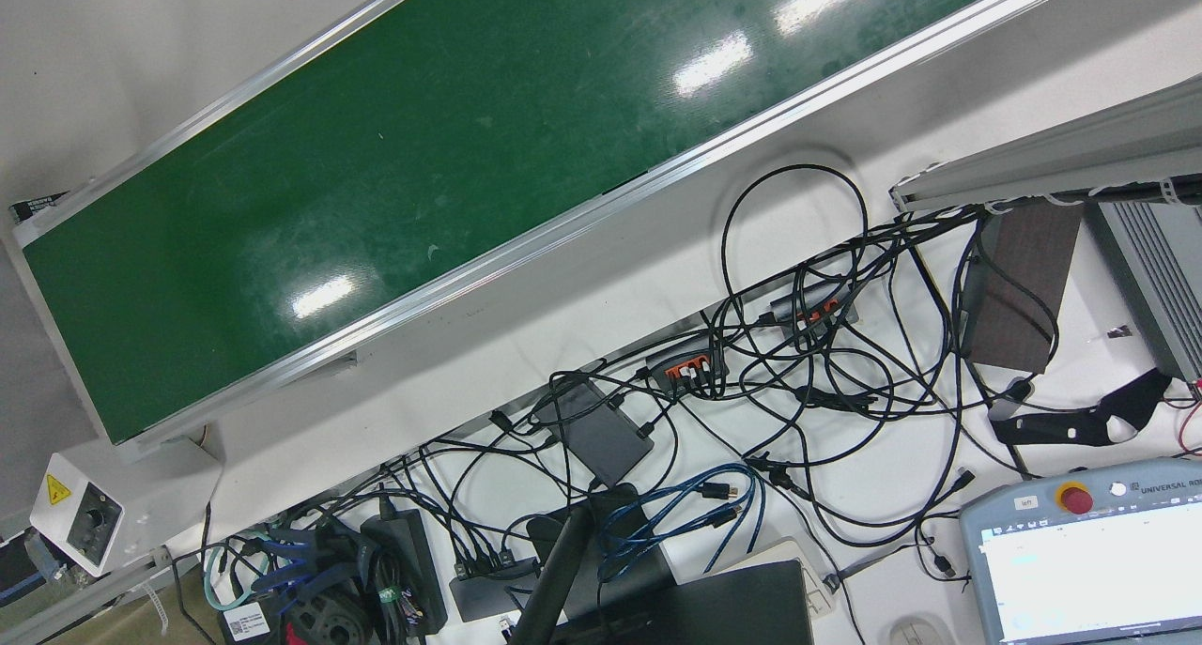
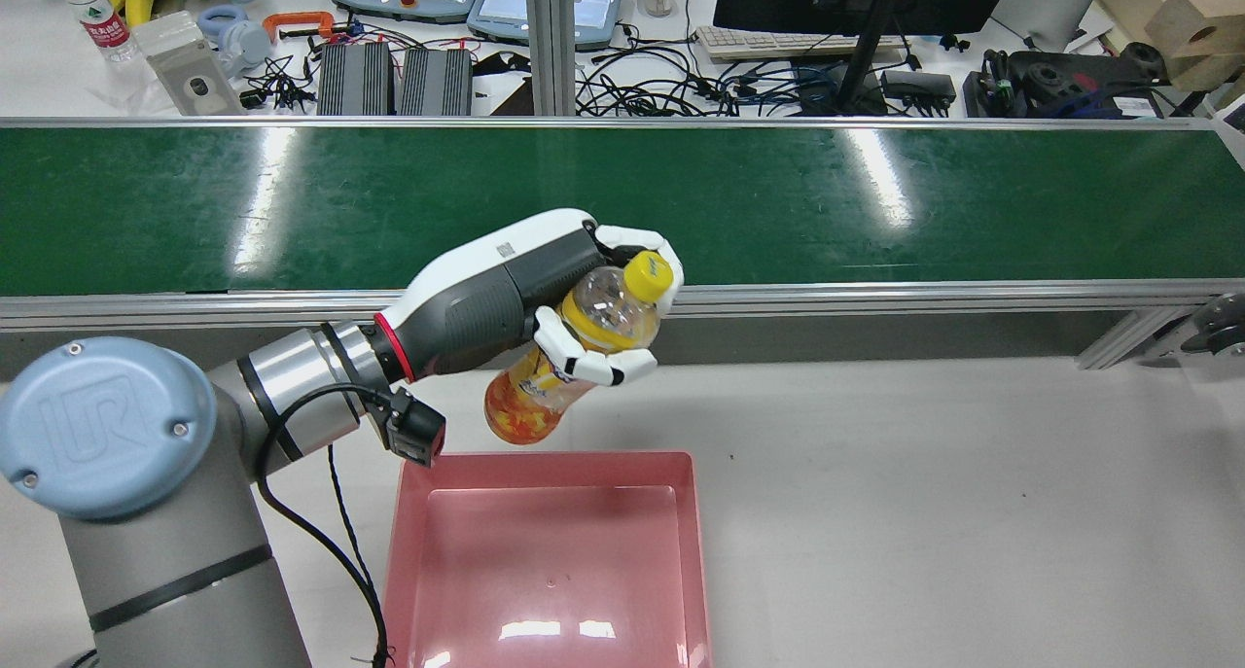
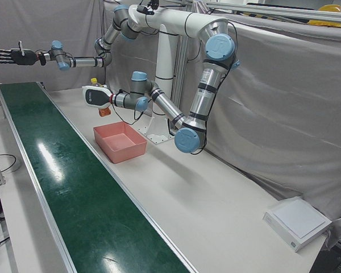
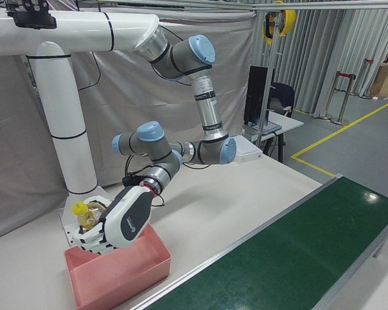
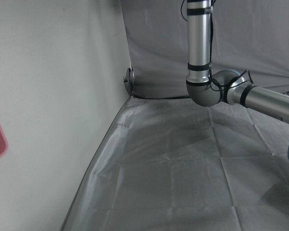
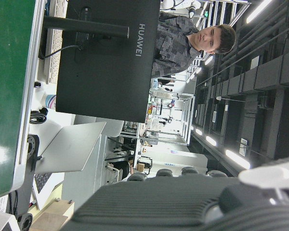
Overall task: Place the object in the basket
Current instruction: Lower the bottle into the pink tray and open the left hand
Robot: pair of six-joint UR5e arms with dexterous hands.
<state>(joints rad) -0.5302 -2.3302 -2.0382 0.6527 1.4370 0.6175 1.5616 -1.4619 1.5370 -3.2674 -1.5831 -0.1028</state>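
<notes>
While the left hand (image 2: 545, 294) wraps its fingers (image 2: 593, 362) tightly round a yellow-capped drink bottle (image 2: 574, 357), we see that bottle held tilted in the air, its base just above the far rim of the pink basket (image 2: 545, 551), beside the green conveyor belt (image 2: 875, 201). In the left-front view we find the right hand (image 3: 8, 55) raised high over the belt's far end, fingers spread and holding nothing.

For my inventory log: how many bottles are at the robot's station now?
2. One is in the left hand, above the basket's far edge. The other stands on the table across the belt.
</notes>
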